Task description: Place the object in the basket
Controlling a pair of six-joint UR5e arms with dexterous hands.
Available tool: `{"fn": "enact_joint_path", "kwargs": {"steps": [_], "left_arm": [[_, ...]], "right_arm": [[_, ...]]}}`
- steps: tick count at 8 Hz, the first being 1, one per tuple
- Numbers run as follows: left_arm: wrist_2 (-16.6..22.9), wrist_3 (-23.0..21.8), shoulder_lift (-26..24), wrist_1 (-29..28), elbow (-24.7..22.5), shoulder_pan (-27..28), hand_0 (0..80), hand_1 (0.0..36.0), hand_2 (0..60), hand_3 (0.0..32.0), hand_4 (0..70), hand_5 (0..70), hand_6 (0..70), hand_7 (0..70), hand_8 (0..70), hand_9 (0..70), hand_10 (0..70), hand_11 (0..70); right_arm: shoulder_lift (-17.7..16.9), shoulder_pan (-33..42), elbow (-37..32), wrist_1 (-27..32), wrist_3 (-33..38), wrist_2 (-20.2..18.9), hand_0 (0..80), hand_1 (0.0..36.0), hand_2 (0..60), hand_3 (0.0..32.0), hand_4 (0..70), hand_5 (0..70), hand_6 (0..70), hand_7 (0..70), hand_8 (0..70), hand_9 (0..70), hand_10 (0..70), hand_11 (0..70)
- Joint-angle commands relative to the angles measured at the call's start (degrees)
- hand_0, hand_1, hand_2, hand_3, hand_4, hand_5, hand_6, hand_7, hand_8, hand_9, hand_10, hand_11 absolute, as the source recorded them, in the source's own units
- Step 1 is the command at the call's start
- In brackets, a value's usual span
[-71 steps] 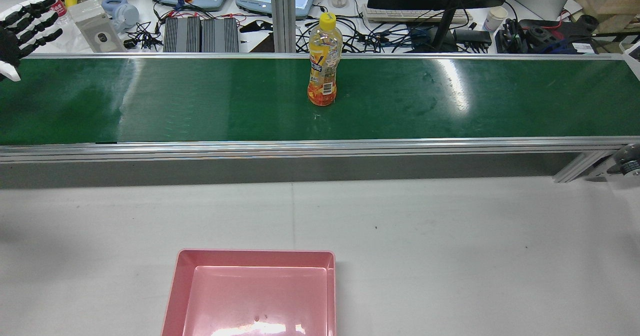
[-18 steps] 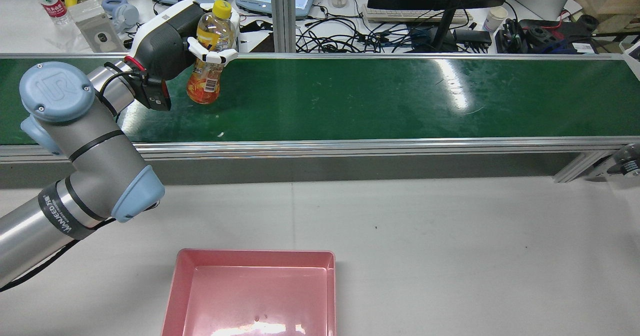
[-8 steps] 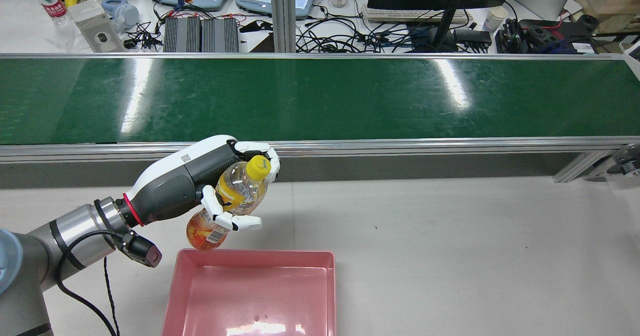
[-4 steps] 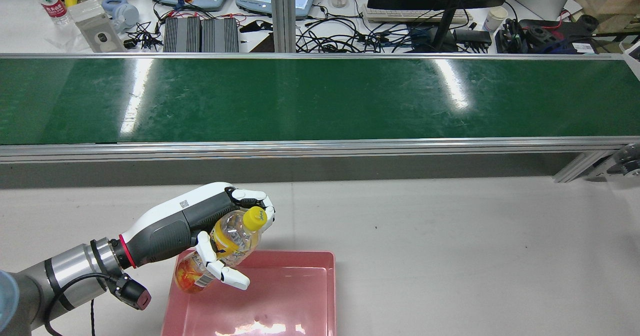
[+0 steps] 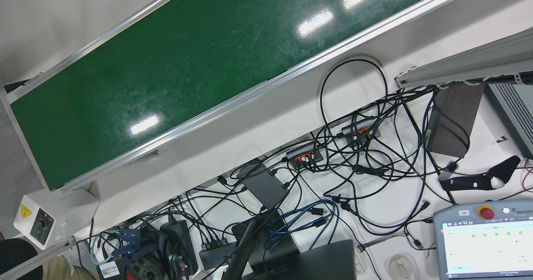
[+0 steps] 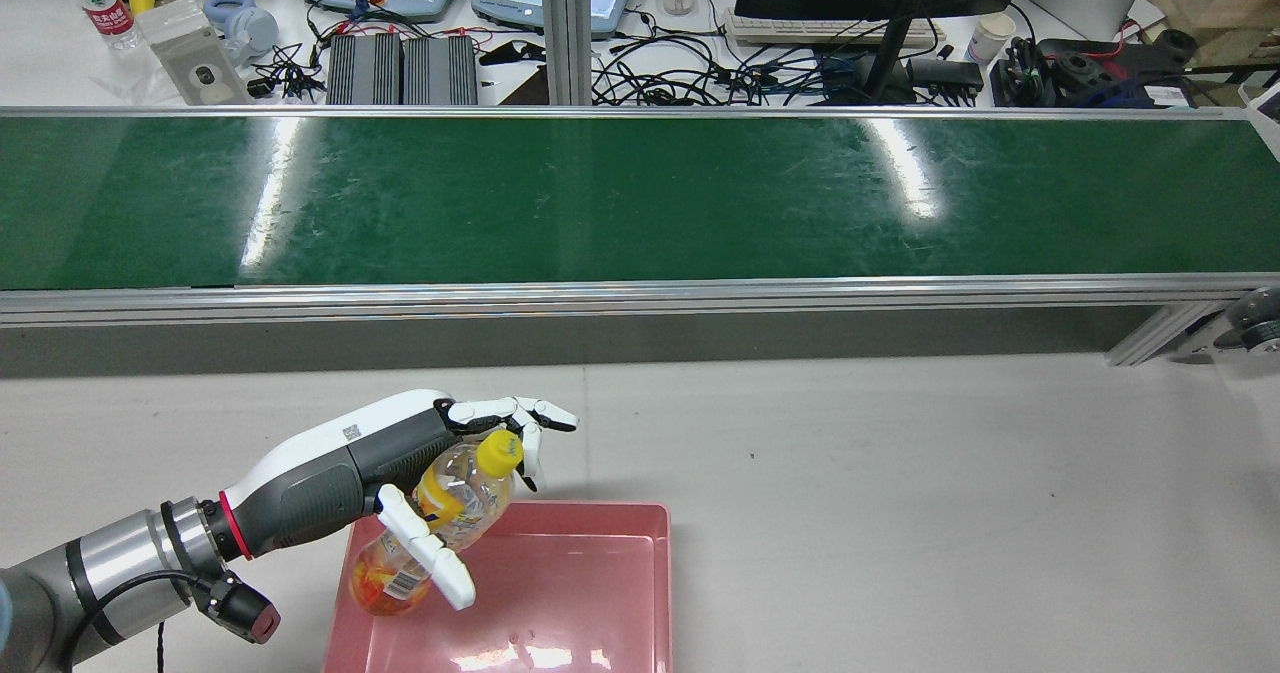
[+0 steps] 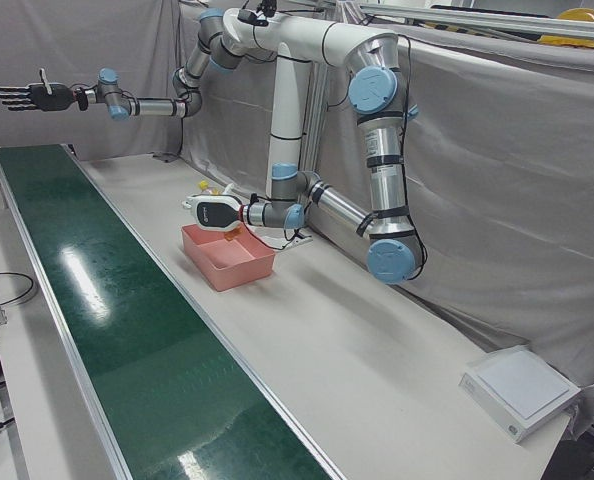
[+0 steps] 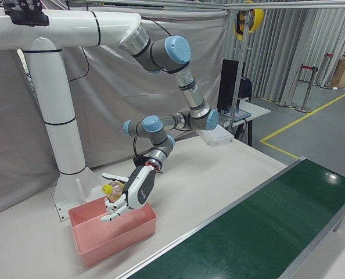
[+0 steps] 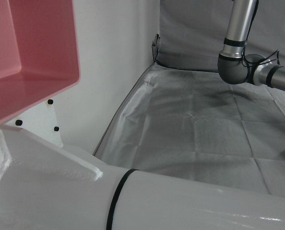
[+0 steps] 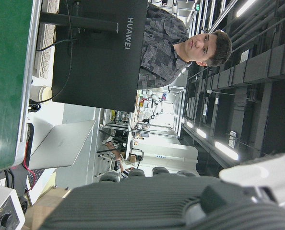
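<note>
1. One juice bottle [image 6: 440,523] lies tilted in the left hand [image 6: 400,473], its yellow cap up and away from the arm, its orange base low over the far-left corner of the pink basket [image 6: 610,593].
2. Left-hand fingers [image 6: 520,418] are spread loosely around the bottle, thumb across its label.
3. Right hand [image 7: 22,96] hangs wide open, empty, far above the green conveyor [image 6: 640,198].
4. Basket rests on the white desk [image 6: 900,513].

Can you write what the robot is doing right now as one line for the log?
left hand: opening, fingers spread | juice bottle: tilted over pink basket | right hand: open, raised, away | green belt: bare
</note>
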Motion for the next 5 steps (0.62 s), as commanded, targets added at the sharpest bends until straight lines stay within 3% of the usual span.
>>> {"fn": "enact_joint_path", "kwargs": {"steps": [1,3,5], "left_arm": [[0.03,0.09,1.8,-3.09,-0.8,0.39,52.1,1.2,0.0,0.0,13.4,24.7,1.5,4.7,9.4,10.1,15.8,23.9],[0.03,0.09,2.94,-5.29,-0.71,1.08,52.1,0.4,0.0,3.2,8.9,13.4,0.0,1.2,4.8,3.5,8.9,14.0],[0.03,0.09,2.95,-5.56,-0.53,1.53,52.6,0.4,0.0,4.6,7.6,11.8,0.0,0.6,4.3,3.3,7.4,11.7]], "right_arm": [[0.0,0.0,0.0,0.0,0.01,0.0,0.0,0.0,0.0,0.0,0.0,0.0,0.0,0.0,0.0,0.0,0.0,0.0],[0.0,-0.08,0.0,0.0,0.01,0.0,0.0,0.0,0.0,0.0,0.0,0.0,0.0,0.0,0.0,0.0,0.0,0.0],[0.0,0.0,0.0,0.0,0.01,0.0,0.0,0.0,0.0,0.0,0.0,0.0,0.0,0.0,0.0,0.0,0.0,0.0]]}}
